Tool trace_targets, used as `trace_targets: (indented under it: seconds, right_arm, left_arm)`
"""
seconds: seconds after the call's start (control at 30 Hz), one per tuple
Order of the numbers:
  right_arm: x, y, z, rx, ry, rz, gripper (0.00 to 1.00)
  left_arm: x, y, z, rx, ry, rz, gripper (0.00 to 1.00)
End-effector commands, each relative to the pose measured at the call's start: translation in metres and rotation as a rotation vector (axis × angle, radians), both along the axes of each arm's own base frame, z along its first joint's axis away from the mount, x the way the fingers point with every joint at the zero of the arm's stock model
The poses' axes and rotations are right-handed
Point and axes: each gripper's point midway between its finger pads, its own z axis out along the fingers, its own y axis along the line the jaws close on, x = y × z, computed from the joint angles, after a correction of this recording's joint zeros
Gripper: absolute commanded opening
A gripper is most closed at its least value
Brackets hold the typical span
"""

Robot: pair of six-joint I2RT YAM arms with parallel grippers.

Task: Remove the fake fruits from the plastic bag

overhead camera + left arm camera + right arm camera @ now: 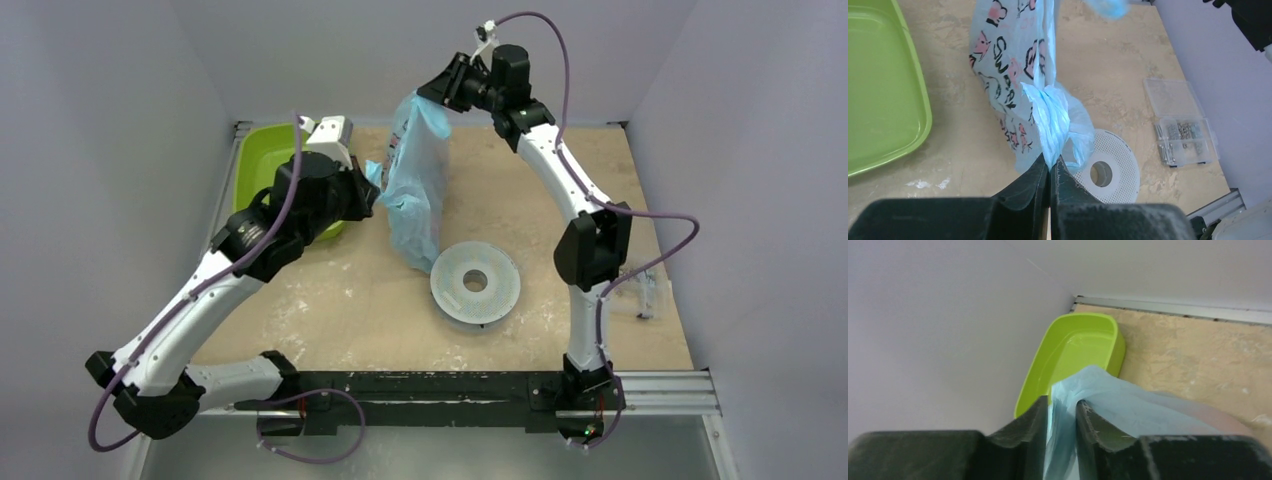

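The plastic bag is thin, crinkly film, half transparent, with a soft shine. My left claw looks matt black and a little grainy. The tray at the left of the frame is smooth glossy plastic. The tabletop is rough, pale wood board.

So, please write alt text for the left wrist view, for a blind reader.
The left claw is shut on a bunched fold of the light-blue bag, printed with pink and dark cartoon figures. On the table behind lie a green tray at the left, a white perforated disc and a clear parts box at the right.
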Motion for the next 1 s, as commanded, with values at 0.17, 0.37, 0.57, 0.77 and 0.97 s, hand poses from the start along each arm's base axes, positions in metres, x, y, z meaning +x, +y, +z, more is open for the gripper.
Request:
trace_targets:
  seconds: [0.17, 0.37, 0.57, 0.77, 0.97]
  right_arm:
    - [0.003, -0.069, -0.022, -0.351, 0.082, -0.273, 0.69]
    - [-0.057, -0.093, 0.001, -0.420, 0.005, -0.387, 0.77]
    - [-0.097, -0.045, -0.003, -0.364, 0.010, -0.281, 0.78]
    - [-0.112, 0.002, -0.029, -0.245, 0.055, -0.121, 0.77]
    - [-0.111, 0.018, -0.058, -0.260, 0.057, -0.036, 0.57]
  left_arm:
    - [0.013, -0.036, -0.007, -0.012, 0.045, -0.096, 0.00]
    - [0.002, -0.042, -0.023, -0.062, 0.078, -0.141, 0.00]
    - [0.001, -0.046, -0.031, -0.052, 0.101, -0.157, 0.00]
    - [0.000, -0.046, -0.036, -0.052, 0.126, -0.152, 0.00]
    - [-0.005, -0.055, -0.042, -0.058, 0.155, -0.202, 0.00]
